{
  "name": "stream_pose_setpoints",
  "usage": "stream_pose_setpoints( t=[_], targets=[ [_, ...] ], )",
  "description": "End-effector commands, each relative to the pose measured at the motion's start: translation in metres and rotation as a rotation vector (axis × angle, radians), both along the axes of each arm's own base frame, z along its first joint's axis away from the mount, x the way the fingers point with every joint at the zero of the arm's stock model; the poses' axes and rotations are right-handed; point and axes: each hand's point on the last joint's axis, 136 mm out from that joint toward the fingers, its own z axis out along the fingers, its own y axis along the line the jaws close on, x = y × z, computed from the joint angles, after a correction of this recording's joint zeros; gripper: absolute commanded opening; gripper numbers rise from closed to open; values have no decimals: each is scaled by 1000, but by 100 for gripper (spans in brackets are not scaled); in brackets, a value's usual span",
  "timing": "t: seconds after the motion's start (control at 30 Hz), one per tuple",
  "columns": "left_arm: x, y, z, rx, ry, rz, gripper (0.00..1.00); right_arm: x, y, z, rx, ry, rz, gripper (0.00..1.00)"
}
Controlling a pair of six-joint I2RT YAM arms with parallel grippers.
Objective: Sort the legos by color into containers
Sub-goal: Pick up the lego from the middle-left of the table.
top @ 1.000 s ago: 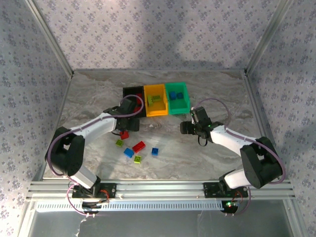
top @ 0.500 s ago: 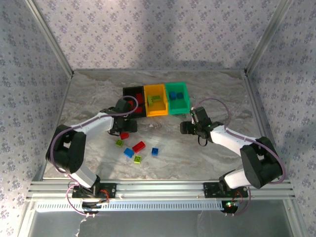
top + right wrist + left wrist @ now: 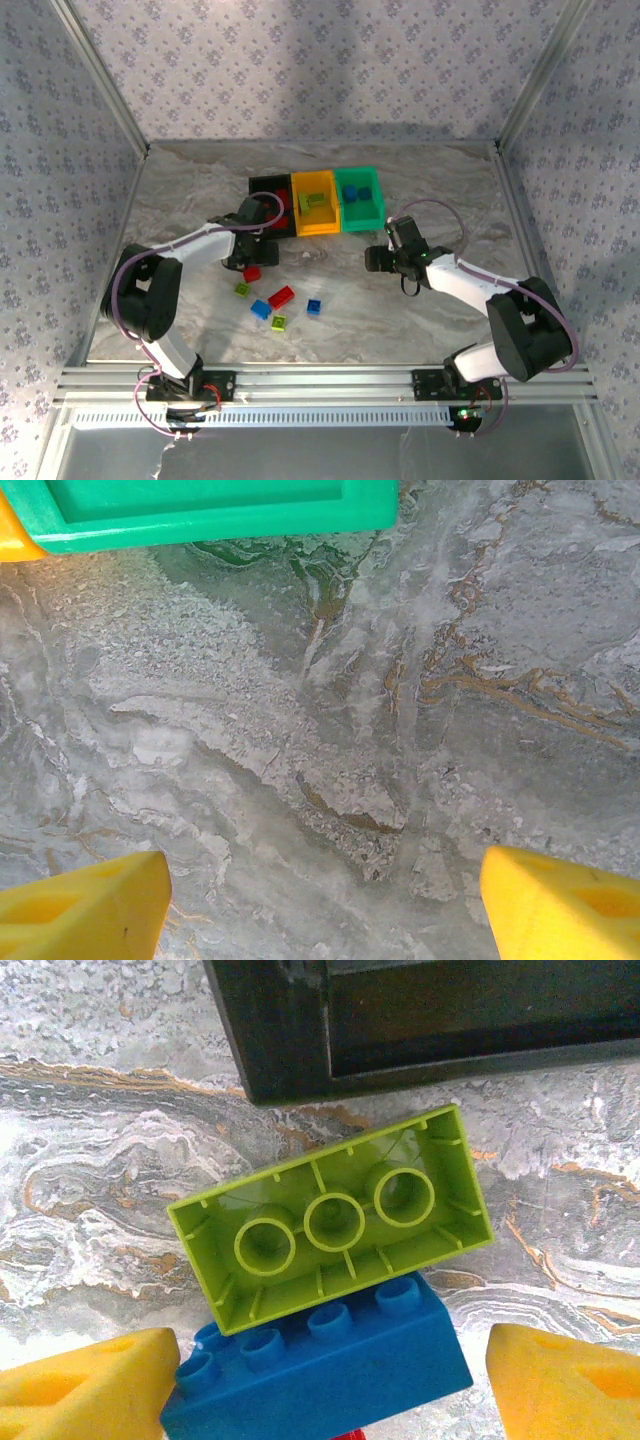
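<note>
Legos, loose lot: six in plain sight on the table, left of centre, toward its near edge.

Top external. The containers stand in a row toward the far edge. Red pieces are in the black bin, yellow-green in the orange-yellow bin, blue in the green bin. The left gripper is at the black bin's near wall. The right gripper is off the green bin's near corner.

Left wrist. Jaws are spread wide, nothing clamped. A blue brick lies between the pads. A yellow-green brick, underside up, overlaps its far side, with the black bin just beyond. Pad contact with the blue brick: cannot tell. Handling note: centre on the blue brick alone, close across its ends, lift clear of its neighbour, and carry it to the green bin.

Right wrist. Jaws are agape and empty over bare table, near the green bin's wall.
</note>
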Motion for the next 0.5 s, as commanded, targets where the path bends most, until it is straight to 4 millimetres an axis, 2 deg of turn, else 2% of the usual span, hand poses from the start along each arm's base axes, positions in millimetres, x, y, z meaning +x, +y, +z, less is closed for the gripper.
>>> stream_pose_setpoints(
  t=[0.0,0.13,0.2,0.47],
  targets=[
    [5,-2,1,4,4,-20,79,2,3,7,16,-7,-1,83],
    [4,0,-1,15,4,-28,77,1,4,5,18,2,4,83],
    [4,1,-2,24,6,-26,71,2,4,5,16,0,1,83],
    [3,1,-10,36,27,-35,71,2,3,5,11,2,0,83]
  ],
)
